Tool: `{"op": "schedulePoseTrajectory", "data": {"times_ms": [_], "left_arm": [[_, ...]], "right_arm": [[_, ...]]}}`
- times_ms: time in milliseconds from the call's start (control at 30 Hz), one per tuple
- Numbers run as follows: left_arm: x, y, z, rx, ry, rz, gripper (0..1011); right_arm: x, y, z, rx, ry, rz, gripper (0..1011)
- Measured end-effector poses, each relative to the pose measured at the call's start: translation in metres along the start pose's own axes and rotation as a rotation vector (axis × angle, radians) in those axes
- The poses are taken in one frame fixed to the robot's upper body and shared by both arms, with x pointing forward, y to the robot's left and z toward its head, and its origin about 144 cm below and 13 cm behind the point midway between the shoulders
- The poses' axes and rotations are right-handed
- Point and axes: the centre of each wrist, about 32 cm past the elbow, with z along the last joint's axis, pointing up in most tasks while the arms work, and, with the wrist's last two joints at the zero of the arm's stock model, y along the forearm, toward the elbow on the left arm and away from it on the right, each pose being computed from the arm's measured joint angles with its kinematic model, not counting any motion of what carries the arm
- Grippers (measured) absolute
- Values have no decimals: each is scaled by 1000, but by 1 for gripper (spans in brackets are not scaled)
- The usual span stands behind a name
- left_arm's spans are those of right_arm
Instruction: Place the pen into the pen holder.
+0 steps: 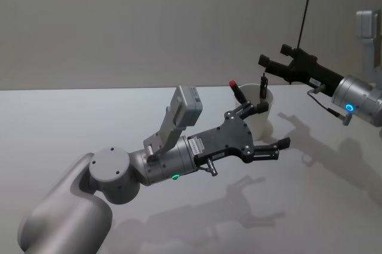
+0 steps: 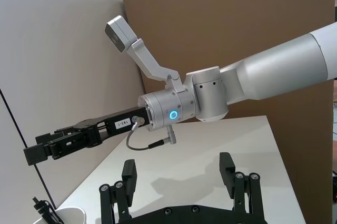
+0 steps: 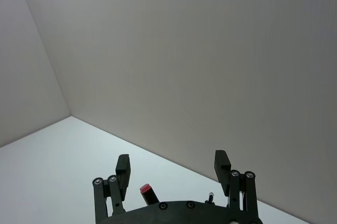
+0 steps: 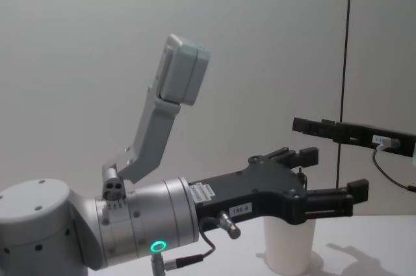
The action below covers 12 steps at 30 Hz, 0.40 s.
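The white paper cup serving as the pen holder (image 1: 263,110) stands upright on the pale table (image 1: 71,122), towards its far edge and right of the middle. Two pens stand inside it: one with a red cap (image 1: 237,91) leaning out over the rim on the left, and a thin dark pen (image 1: 263,88) nearly upright at the middle.

The left gripper (image 1: 266,126) reaches in from the left, hanging above the table just in front of the cup. Its fingers are spread wide with nothing between them; the far finger (image 1: 246,109) hangs in front of the cup with a gap between them, the near finger (image 1: 276,144) past its base.

The right gripper (image 1: 267,63) hovers above the cup's rim, slightly behind it, well clear of the pens. In the right wrist view its fingers (image 3: 222,165) are parted and empty.
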Motion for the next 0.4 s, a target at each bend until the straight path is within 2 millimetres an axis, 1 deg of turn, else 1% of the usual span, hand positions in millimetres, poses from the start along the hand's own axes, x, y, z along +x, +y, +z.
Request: {"op": "schedulePoseTrajectory", "data": {"times_ms": [400], "left_arm": [[0, 0, 0, 0, 0, 0, 1003]], "right_arm": [[0, 0, 0, 2, -1, -2, 1002]]}}
